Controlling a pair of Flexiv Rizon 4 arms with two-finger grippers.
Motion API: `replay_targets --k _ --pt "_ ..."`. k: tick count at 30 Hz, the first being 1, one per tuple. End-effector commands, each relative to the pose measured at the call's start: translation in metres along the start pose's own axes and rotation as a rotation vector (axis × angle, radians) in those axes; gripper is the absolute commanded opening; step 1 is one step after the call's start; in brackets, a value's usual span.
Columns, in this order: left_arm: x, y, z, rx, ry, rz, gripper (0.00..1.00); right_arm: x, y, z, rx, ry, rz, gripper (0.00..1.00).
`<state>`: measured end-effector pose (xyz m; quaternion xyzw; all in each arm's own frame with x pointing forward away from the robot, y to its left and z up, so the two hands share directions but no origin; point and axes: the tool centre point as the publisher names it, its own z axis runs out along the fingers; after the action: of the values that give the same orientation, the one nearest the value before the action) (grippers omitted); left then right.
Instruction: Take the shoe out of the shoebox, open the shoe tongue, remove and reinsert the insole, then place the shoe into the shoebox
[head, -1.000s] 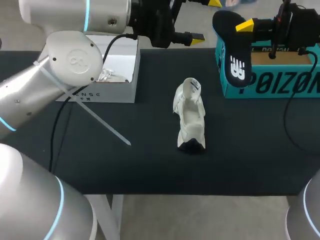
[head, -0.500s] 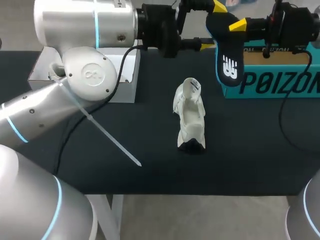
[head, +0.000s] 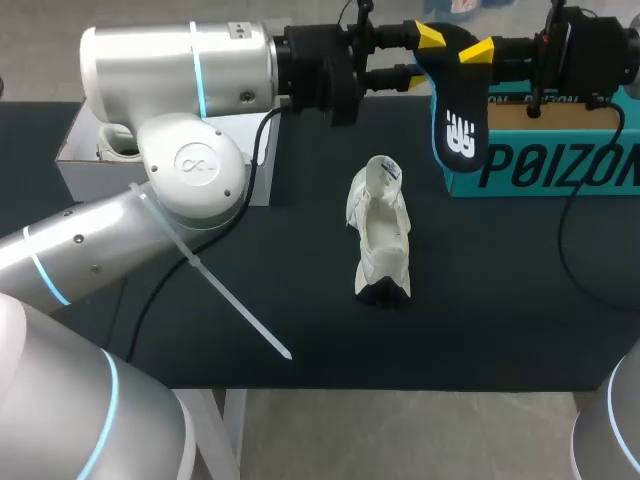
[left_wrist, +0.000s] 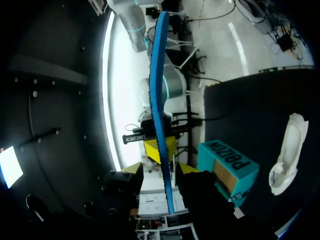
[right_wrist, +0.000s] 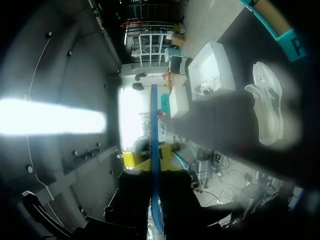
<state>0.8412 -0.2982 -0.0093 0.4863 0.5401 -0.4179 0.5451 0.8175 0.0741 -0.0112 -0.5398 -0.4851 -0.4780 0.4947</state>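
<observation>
A black insole (head: 458, 105) with a white logo and a blue underside hangs above the table's far edge, my right gripper (head: 472, 50) shut on its upper end. My left gripper (head: 418, 55) reaches in from the left, level with that same end. In the left wrist view the insole's blue edge (left_wrist: 159, 100) runs between the left gripper's (left_wrist: 159, 170) yellow tips, with a gap still showing on one side. In the right wrist view the insole (right_wrist: 154, 130) sits clamped in the right gripper (right_wrist: 152, 162). The white shoe (head: 380, 235) lies mid-table. The teal shoebox (head: 545, 160) stands at the far right.
An open white box (head: 255, 170) with white packing inside stands at the far left, partly behind my left arm. A white strap (head: 240, 310) juts from the left arm over the table. The shoe (left_wrist: 287, 150) and the teal shoebox (left_wrist: 227, 167) lie below both grippers.
My left arm swung right and brought its gripper around the insole's upper end, its fingers narrowing. The right gripper shifted the insole slightly left, then held still.
</observation>
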Motion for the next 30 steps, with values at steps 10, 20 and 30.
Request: replay_targets --k 10,20,30 --pt "0.009 -0.001 0.01 0.027 -0.026 -0.002 0.27 -0.003 -0.001 0.0 0.0 -0.007 0.01 0.0" --pt "0.01 -0.009 0.012 0.044 -0.026 -0.008 0.26 -0.006 0.002 -0.002 -0.017 -0.011 0.016 0.0" --pt "0.011 -0.009 0.013 0.046 -0.021 -0.02 0.0 -0.006 0.001 -0.001 -0.01 -0.013 0.017 0.0"
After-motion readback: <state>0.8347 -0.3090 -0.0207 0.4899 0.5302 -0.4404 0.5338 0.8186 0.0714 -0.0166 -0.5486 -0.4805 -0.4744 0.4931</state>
